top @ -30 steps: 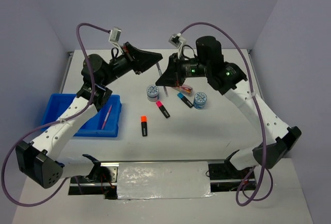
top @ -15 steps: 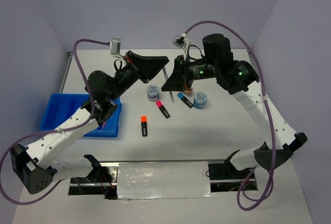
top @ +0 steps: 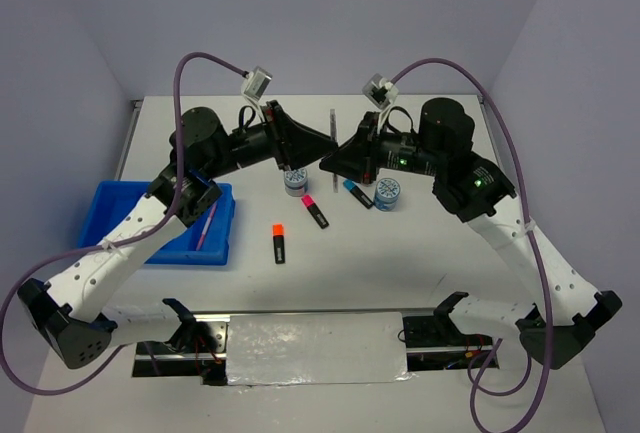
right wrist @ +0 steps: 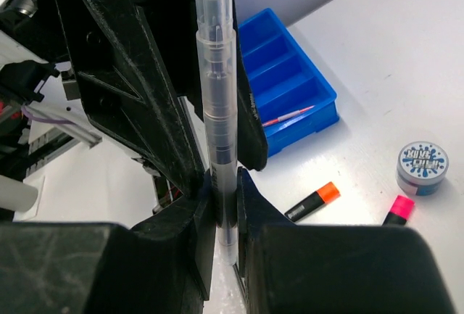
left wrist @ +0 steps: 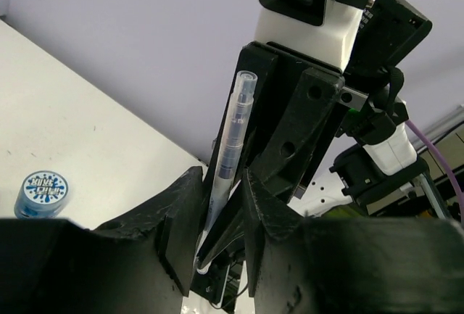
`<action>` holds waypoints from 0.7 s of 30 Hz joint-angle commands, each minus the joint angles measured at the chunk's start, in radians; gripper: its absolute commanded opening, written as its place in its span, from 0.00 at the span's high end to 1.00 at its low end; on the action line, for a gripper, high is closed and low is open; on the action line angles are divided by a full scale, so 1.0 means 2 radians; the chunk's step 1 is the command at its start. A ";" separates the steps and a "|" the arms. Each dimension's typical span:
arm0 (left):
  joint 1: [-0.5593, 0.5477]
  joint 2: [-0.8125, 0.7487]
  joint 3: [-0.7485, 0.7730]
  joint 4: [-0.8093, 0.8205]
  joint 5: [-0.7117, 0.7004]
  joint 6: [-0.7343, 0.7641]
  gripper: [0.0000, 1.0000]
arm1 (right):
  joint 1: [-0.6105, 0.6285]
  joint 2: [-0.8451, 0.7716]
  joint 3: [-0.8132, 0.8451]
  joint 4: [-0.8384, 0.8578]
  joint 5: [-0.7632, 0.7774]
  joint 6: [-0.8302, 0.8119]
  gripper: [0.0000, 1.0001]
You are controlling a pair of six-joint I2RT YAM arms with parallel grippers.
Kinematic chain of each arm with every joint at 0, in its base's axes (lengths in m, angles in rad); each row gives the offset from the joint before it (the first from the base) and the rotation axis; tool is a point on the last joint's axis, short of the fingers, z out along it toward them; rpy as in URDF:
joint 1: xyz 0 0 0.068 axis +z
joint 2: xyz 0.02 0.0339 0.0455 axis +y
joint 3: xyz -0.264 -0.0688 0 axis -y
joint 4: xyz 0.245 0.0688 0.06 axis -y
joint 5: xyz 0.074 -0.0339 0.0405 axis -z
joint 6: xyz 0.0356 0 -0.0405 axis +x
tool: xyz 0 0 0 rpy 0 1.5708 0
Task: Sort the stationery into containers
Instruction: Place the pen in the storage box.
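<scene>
Above the table's middle, a clear grey pen (right wrist: 217, 89) stands upright with my right gripper (right wrist: 223, 180) shut on its lower barrel. The same pen (left wrist: 230, 140) also runs up between the fingers of my left gripper (left wrist: 221, 176), which is open with gaps on both sides. From above, the two grippers meet tip to tip by the pen (top: 331, 123). The blue tray (top: 120, 203) sits at the left with a thin pink pen (top: 206, 226) in its right compartment. On the table lie an orange-capped highlighter (top: 278, 242), a pink-capped one (top: 314, 210) and a blue-capped one (top: 356, 193).
Two round blue-white discs (top: 296, 179) (top: 387, 193) rest under the joined grippers. The right wrist view shows the tray (right wrist: 290, 75), the orange highlighter (right wrist: 312, 202) and one disc (right wrist: 423, 167). Grey walls close the table's back and sides.
Both arms shifted slightly to the right, their grippers still close together. My left jaws have opened around the grey pen, while the right gripper stays shut.
</scene>
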 commanded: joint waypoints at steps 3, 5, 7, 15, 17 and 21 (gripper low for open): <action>0.003 0.005 -0.009 0.066 0.039 -0.024 0.58 | 0.008 -0.004 0.001 0.036 0.010 0.003 1.00; 0.003 0.003 -0.012 0.075 0.042 -0.026 0.60 | 0.009 -0.003 -0.001 0.039 0.007 0.007 1.00; 0.003 0.005 -0.007 0.068 0.037 -0.020 0.62 | 0.012 0.002 -0.001 0.038 -0.002 0.009 1.00; 0.037 0.018 0.040 -0.064 -0.023 0.048 1.00 | 0.002 0.011 -0.029 0.049 -0.029 0.017 0.42; 0.068 0.011 0.044 -0.147 -0.079 0.097 1.00 | -0.014 -0.004 -0.058 0.051 -0.010 0.023 0.01; 0.083 -0.014 0.033 -0.294 -0.323 0.189 1.00 | -0.042 -0.034 -0.097 -0.012 0.080 -0.015 0.00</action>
